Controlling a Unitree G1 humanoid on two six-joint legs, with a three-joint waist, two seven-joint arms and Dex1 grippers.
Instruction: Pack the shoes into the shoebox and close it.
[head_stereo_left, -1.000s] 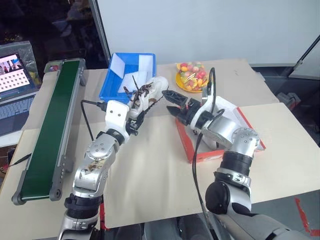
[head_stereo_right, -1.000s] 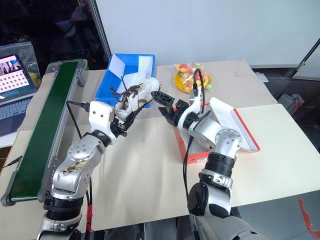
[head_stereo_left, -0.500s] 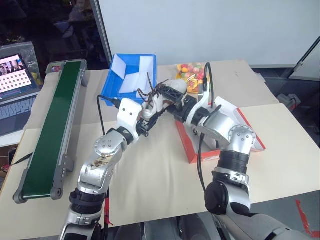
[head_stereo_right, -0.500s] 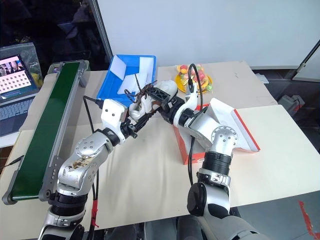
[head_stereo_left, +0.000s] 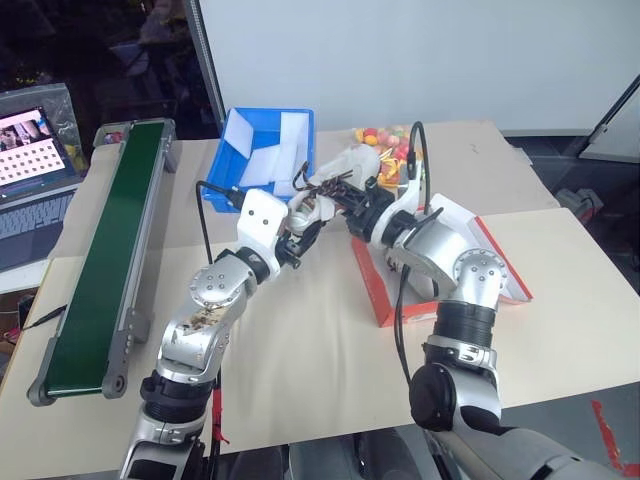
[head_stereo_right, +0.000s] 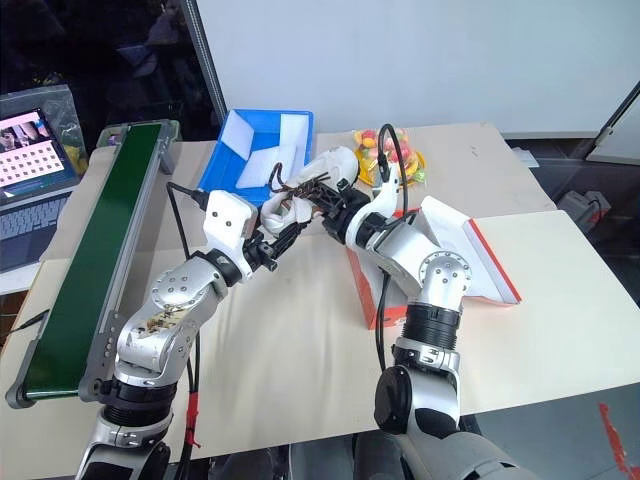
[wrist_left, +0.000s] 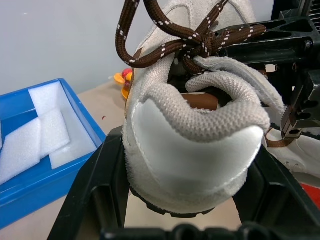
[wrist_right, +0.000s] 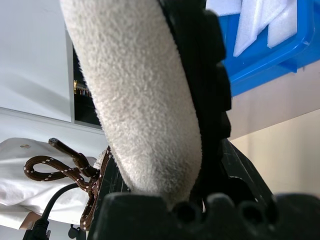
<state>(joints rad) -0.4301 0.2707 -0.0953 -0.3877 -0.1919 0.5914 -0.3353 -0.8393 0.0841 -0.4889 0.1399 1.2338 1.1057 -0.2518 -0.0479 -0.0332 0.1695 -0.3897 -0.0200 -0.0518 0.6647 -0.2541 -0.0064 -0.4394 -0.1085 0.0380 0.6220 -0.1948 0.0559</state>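
One cream shoe (head_stereo_left: 347, 163) with dark brown laces hangs in the air between my two grippers, above the table just left of the shoebox. My left gripper (head_stereo_left: 303, 216) is shut on its heel (wrist_left: 192, 145), with a finger (wrist_left: 95, 185) on each side. My right gripper (head_stereo_left: 356, 197) is shut on the front part, the suede side (wrist_right: 145, 100) between its fingers. The red shoebox (head_stereo_left: 372, 285) stands open under my right arm, its lid (head_stereo_left: 500, 262) folded out to the right. A second white shoe (wrist_left: 302, 155) lies inside, mostly hidden by the arm.
A blue bin (head_stereo_left: 232, 150) with white foam pieces stands just behind the held shoe. A yellow plate of colourful sweets (head_stereo_left: 385, 138) sits behind the box. A green conveyor belt (head_stereo_left: 100, 250) runs along the left side, with a laptop (head_stereo_left: 30, 170) beyond it.
My left arm carried the shoe to the right, up to the right gripper. The right gripper, open a second ago, has closed on the shoe's front part.
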